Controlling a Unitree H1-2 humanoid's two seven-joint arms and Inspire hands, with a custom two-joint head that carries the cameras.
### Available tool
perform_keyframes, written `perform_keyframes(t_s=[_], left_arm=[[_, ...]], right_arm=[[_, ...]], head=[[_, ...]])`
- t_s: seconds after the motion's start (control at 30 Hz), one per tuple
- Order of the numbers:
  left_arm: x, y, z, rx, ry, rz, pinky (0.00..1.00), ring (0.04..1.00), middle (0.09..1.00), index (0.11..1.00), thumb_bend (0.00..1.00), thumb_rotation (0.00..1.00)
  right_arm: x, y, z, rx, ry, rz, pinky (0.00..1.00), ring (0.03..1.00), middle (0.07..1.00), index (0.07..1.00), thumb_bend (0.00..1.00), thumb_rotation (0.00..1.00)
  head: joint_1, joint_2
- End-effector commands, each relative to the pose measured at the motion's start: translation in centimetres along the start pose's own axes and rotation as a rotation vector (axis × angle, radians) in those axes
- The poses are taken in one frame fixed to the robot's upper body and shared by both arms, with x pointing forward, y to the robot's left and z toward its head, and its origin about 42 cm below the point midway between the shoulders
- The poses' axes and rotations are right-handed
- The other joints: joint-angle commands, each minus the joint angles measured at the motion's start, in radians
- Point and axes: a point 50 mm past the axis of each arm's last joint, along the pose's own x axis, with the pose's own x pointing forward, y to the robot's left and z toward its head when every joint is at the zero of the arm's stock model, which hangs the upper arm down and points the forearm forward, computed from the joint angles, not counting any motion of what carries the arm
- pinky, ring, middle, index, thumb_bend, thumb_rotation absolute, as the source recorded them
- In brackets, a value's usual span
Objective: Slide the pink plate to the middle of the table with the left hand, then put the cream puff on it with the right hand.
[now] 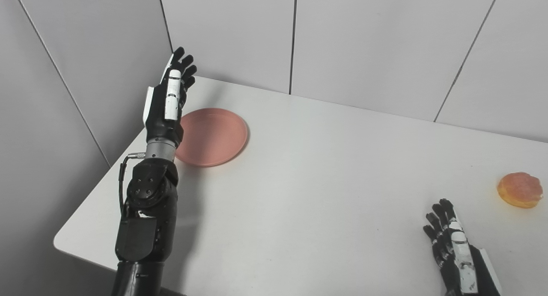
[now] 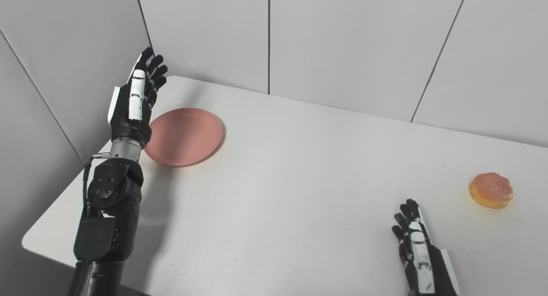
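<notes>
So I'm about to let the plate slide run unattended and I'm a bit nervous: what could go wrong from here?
1. The round pink plate sits close to the white table's left edge; the open left hand, raised at its left rim, could tip it or catch it badly.
2. The glazed orange cream puff lies far right, beyond the open right hand; a soft pastry might get squashed in the grasp.
</notes>
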Motion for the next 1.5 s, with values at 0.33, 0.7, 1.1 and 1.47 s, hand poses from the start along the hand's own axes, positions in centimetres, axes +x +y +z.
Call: perform_keyframes(t_s=[0.33, 0.7, 1.1, 1.47], left_arm=[[2.9, 3.6, 2.0, -0.022, -0.062, 0.056, 0.93, 0.914, 0.908, 0.896, 0.43, 1.0], [3.4, 5.9, 1.0, -0.027, 0.007, 0.071, 0.93, 0.914, 0.917, 0.906, 0.41, 1.0], [3.4, 7.3, -0.9, -0.048, 0.08, 0.087, 0.95, 0.923, 0.921, 0.903, 0.39, 1.0], [3.2, 8.5, -3.1, -0.034, 0.152, 0.117, 0.94, 0.939, 0.933, 0.921, 0.37, 1.0]], right_arm=[[0.4, 0.1, 1.3, 0.012, -0.049, 0.016, 1.0, 1.0, 1.0, 1.0, 0.11, 1.0], [0.3, 0.0, 1.4, 0.014, -0.048, 0.017, 1.0, 1.0, 1.0, 1.0, 0.13, 1.0], [0.3, -0.2, 1.4, 0.014, -0.048, 0.011, 1.0, 1.0, 1.0, 1.0, 0.12, 1.0], [0.3, -0.2, 1.5, 0.018, -0.048, 0.012, 1.0, 1.0, 1.0, 1.0, 0.12, 1.0]], head=[[0.003, 0.003], [0.006, 0.003], [0.008, 0.006], [0.006, 0.011]])
